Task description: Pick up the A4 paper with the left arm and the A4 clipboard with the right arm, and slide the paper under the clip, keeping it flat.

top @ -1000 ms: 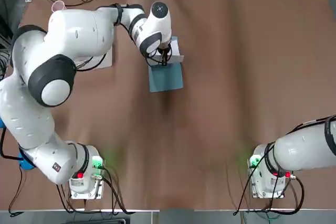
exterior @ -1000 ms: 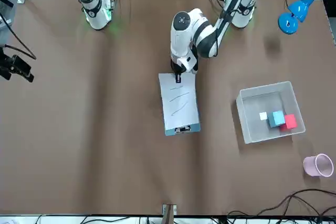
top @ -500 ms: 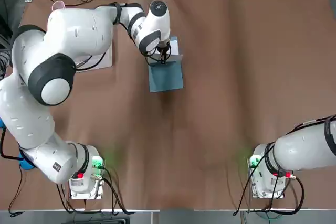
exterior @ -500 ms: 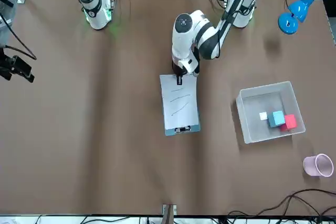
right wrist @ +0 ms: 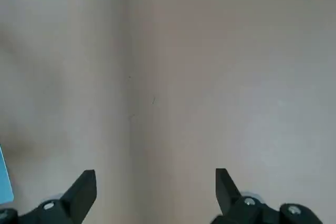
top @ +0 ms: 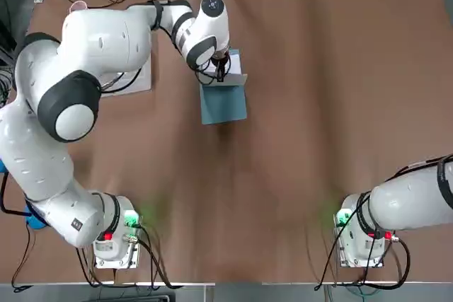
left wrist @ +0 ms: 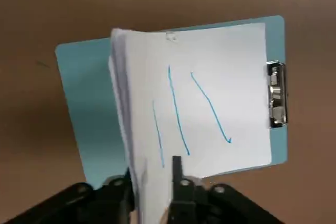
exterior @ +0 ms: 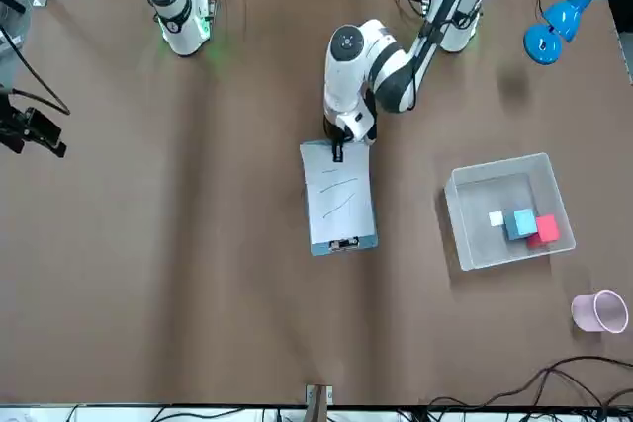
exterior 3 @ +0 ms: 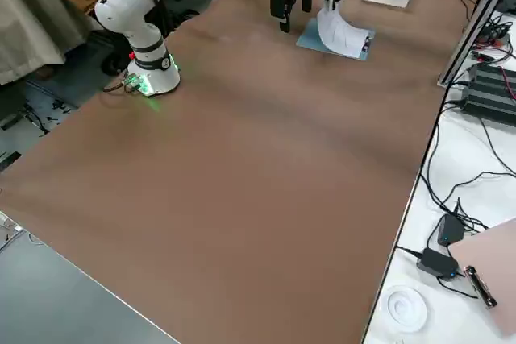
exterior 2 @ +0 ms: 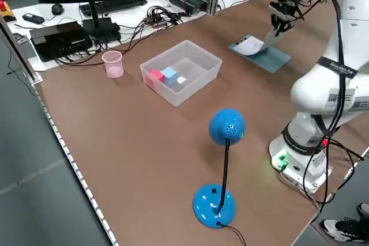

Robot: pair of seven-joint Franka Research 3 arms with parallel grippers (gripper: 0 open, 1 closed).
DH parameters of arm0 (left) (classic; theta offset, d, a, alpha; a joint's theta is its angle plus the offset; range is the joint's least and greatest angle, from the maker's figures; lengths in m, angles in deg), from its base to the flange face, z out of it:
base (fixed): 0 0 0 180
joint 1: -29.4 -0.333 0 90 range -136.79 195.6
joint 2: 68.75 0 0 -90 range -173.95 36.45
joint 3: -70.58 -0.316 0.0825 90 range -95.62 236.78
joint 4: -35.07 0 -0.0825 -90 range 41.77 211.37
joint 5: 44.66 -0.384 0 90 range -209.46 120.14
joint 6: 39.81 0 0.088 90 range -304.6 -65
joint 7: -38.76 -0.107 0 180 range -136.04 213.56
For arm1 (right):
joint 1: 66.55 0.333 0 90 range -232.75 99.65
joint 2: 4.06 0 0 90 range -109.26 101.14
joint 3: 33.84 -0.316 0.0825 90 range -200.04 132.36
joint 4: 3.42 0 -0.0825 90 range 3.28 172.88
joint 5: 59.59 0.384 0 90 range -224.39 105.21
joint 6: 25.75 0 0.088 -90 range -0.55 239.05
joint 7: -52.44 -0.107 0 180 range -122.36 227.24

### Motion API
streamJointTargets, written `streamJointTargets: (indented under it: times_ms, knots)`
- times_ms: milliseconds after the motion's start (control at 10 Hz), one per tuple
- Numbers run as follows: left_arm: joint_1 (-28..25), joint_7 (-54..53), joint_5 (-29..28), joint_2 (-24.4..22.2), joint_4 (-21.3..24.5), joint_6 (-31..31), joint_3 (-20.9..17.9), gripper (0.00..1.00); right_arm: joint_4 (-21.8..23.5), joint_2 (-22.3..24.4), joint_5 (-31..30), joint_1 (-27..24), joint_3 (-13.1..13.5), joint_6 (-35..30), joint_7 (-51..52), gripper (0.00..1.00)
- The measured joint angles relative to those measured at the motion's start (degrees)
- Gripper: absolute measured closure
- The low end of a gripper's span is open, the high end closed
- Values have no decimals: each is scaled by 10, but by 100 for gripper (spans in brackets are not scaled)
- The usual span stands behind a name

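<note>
– Toward the far edge of your brown-topped desk (exterior: 198,294), what have you got?
– Your thin white scribbled paper (left wrist: 210,114) lies on the flat light blue clipboard (left wrist: 86,93), one end at the small silvery clip (left wrist: 277,94), the other bent up between your black left gripper's (left wrist: 152,192) parted fingers. Your open black right gripper (right wrist: 156,195) hovers toward the right edge

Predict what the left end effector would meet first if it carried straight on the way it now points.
Most likely the paper: the left end effector points down, its parted fingers at the sheet's raised end, with the clipboard beneath. The remaining gap is hard to judge.
</note>
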Motion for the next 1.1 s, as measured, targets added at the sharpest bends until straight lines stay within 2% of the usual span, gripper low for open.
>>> streamJointTargets:
  times_ms: [200,400,500,800,1100]
  knots:
    - [-2,-12,-1,-1,-11,8,0,33,0,-3,0,0,0,1,0,0]
    - [-2,-59,-2,-19,-24,44,2,4,0,-3,0,0,0,1,0,0]
    - [-1,-90,-2,-43,-34,85,4,0,0,-3,0,0,0,1,0,0]
    - [-17,-221,-3,-131,-53,202,2,0,-1,-3,0,0,0,2,0,0]
    - [-108,-450,26,-166,-53,222,1,0,-1,-4,0,0,0,2,0,0]
